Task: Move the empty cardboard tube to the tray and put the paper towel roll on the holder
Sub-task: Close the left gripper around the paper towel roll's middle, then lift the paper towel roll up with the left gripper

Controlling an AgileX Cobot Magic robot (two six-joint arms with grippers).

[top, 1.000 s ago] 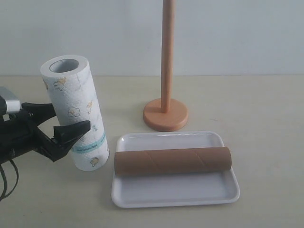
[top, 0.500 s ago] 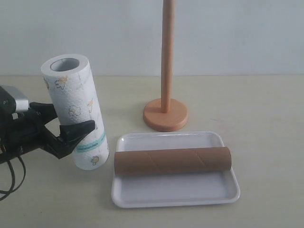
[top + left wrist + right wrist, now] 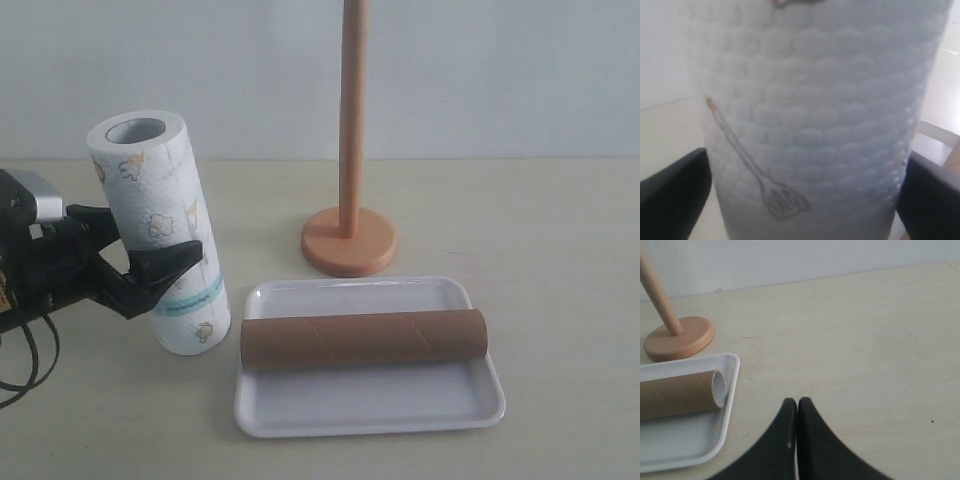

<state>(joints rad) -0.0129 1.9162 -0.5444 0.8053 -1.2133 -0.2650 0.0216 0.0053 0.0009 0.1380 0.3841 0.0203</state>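
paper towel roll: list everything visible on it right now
The paper towel roll is a thick white cylinder of embossed paper with small yellow cartoon prints, a teal band near its lower end and a hollow core open at the top. It leans, top toward the left of the exterior view, beside the tray without touching it. The left gripper holds its middle, jaws on opposite sides. Whether its lower end rests on the table is unclear.
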